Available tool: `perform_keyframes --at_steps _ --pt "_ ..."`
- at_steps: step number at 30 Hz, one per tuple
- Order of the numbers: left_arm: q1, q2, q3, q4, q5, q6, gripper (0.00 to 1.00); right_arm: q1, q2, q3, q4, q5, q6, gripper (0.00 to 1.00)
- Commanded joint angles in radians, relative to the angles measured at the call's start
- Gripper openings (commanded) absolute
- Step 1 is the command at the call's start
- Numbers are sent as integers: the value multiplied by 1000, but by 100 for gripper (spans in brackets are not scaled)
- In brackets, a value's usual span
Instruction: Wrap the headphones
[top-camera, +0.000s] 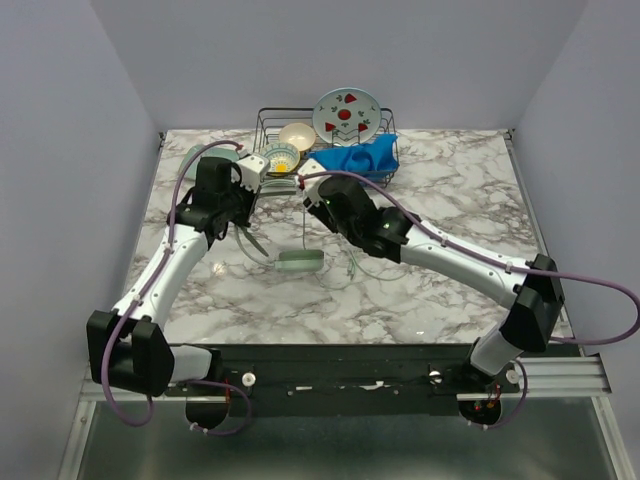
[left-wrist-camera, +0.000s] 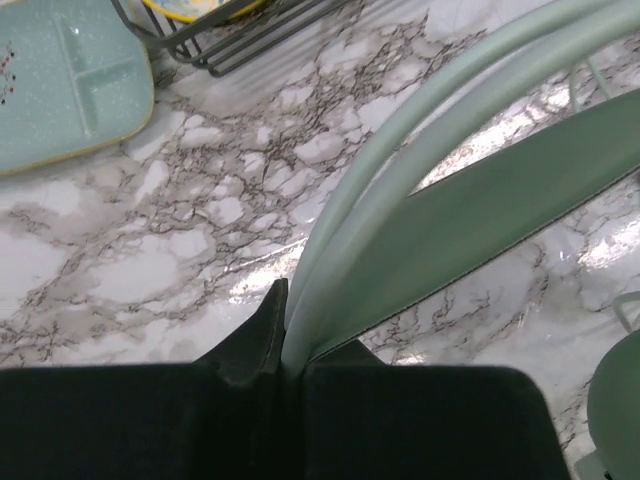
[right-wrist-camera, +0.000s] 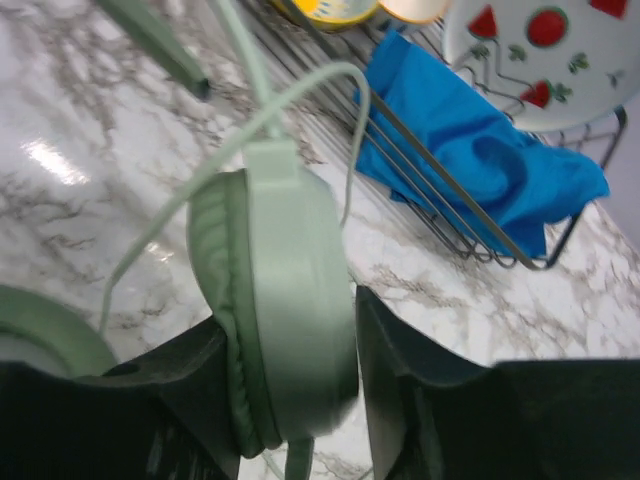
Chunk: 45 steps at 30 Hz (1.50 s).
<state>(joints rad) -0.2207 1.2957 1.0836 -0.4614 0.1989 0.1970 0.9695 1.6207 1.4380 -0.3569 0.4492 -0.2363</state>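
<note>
The pale mint-green headphones (top-camera: 300, 262) are held up mid-table, one ear cup hanging above the marble. My left gripper (left-wrist-camera: 285, 350) is shut on the slim arched headband (left-wrist-camera: 340, 260), which rises up and to the right from the jaws. My right gripper (right-wrist-camera: 290, 400) is partly open around the other ear cup (right-wrist-camera: 290, 300), held on edge between both fingers, padding to the left. The thin cable (right-wrist-camera: 200, 190) loops over that cup and trails onto the table (top-camera: 350, 265). In the top view, the left gripper (top-camera: 245, 222) and right gripper (top-camera: 312, 195) are close together just in front of the rack.
A wire dish rack (top-camera: 330, 135) at the back holds a strawberry plate (top-camera: 347, 115), two bowls (top-camera: 296, 134) and a blue cloth (top-camera: 360, 158). A flat mint-green tray (top-camera: 200, 158) lies left of the rack, close behind my left gripper. Marble table (top-camera: 450, 190) stretches right.
</note>
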Motion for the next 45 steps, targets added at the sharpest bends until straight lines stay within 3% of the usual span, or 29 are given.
perform_keyframes --at_steps 1,2,5,6,12,18,24,31,37,39,40,41,42,45 --pt "-23 -81 30 -17 73 50 0 8 -58 -20 133 -101 -6 62" --pt "-25 -82 38 -25 62 59 0 8 -70 -39 148 -113 -14 77" --pt "-25 -84 48 -37 47 110 0 8 -140 -83 194 -182 -46 98" --pt "-25 -84 59 -45 50 136 0 6 -165 -126 209 -240 -58 100" --pt "-25 -87 143 -143 85 312 0 6 -390 -300 337 -492 -138 100" --pt "-25 -98 235 -267 180 479 0 -58 -514 -406 345 -562 -127 97" --pt "-31 -99 277 -382 283 567 0 -134 -524 -470 340 -681 -227 92" --pt "-52 -101 305 -445 344 608 0 -137 -398 -409 337 -665 -273 87" --pt "-88 -107 294 -451 343 605 0 -137 -226 -294 337 -671 -242 74" --pt "-89 -108 297 -453 344 595 0 -137 -193 -266 345 -687 -225 64" --pt "-89 -111 292 -453 336 590 0 -137 -190 -260 349 -678 -218 53" --pt "-89 -108 291 -451 327 582 0 -138 -189 -261 361 -661 -209 20" --pt "-89 -107 289 -447 311 573 0 -137 -194 -267 386 -624 -192 5" --pt "-89 -79 265 -375 174 468 0 -138 -252 -318 417 -603 -189 1"
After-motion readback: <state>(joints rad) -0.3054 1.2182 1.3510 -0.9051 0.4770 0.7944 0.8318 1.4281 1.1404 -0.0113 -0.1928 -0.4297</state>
